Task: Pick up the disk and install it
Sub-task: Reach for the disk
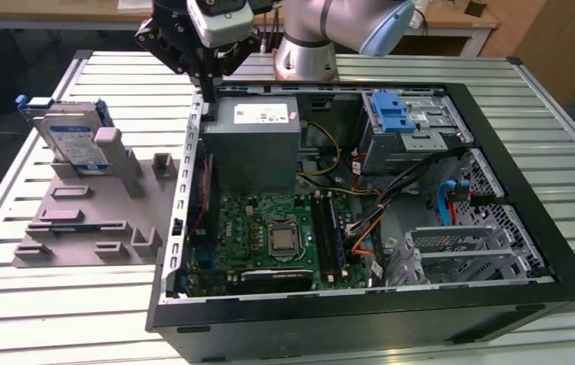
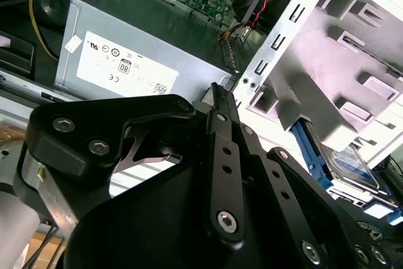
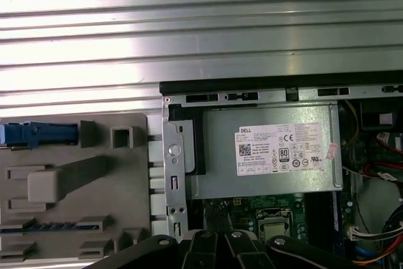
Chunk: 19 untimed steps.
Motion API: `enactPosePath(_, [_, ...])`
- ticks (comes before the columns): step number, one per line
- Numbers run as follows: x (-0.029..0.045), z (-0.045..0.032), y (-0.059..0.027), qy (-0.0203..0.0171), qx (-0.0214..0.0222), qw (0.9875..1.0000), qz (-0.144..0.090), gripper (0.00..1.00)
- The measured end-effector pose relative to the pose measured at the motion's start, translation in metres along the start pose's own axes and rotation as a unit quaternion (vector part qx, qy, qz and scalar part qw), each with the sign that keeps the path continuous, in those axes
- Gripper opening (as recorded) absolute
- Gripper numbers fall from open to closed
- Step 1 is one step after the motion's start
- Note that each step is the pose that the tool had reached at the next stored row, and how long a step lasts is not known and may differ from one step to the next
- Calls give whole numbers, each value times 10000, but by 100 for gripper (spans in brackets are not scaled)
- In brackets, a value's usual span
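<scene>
The disk stands on edge in a slot of the grey holder plate, at the exterior view's left of the open computer case. It is silver with a white-and-blue label and a blue carrier. Its blue edge shows in the first wrist view, and part of its label shows in the second wrist view. My gripper hangs over the case's back corner beside the power supply, well apart from the disk. Its black fingers are pressed together with nothing between them.
The grey power supply box with a white sticker sits just inside the case, under the gripper. A drive bay with a blue latch is at the case's far right. The motherboard and loose cables fill the floor. Everything rests on a slatted metal table.
</scene>
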<state>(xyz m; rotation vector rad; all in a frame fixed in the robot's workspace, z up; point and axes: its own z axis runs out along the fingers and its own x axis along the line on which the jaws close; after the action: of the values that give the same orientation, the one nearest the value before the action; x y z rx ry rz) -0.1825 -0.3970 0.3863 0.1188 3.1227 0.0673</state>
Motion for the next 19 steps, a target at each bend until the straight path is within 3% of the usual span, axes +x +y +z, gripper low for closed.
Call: enactPosePath(19, [103, 15, 1, 14, 2, 10000, 0, 11])
